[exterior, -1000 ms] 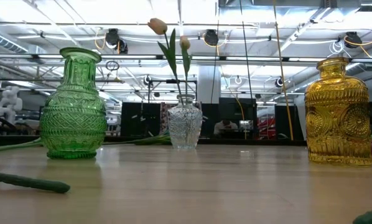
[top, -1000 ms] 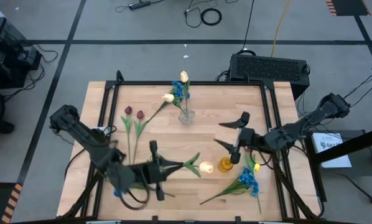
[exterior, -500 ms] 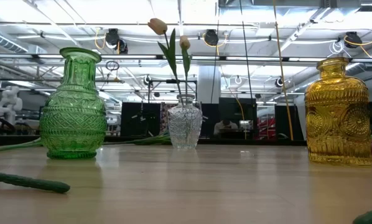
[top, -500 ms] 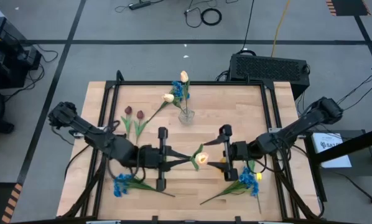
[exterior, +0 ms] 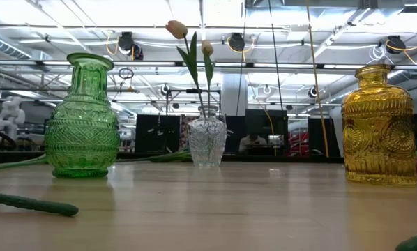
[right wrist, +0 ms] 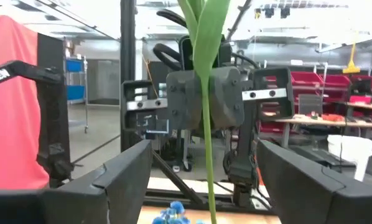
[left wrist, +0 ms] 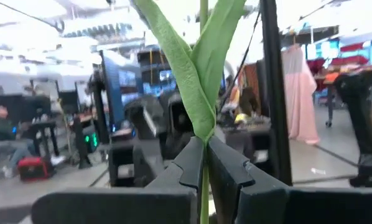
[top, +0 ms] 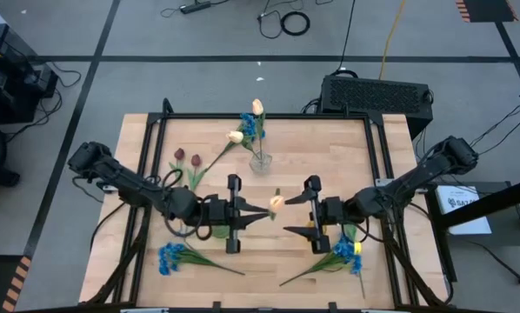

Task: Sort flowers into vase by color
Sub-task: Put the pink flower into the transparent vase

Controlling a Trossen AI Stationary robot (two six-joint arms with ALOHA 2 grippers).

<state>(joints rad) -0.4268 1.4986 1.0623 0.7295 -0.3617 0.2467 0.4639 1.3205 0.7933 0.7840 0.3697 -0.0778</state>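
My left gripper is shut on a cream-peach tulip, whose bloom stands mid-table above the wood. My right gripper faces it from the table's right, open. The tulip's green stem stands between the right fingers, touching neither. A clear vase at the far centre holds cream tulips by their stems. Two dark red tulips lie at the far left. Blue flowers lie near left and near right. My left gripper pinches the tulip's stem between its two fingers, just below where the leaves spread. The fingers come level from the table's left and lie across the stem. The tulip stands upright, lifted clear of the table, its stem running on below the fingers.
A green vase and a yellow vase stand on the wooden table, largely covered by the arms in the high view. A green stem lies near the low camera. A black frame edges the table.
My left gripper has carried the tulip toward the table's centre and tipped up, so the tulip has swung from lying level to standing upright. My right gripper has moved toward the table's left, turned level, and now faces the stem.
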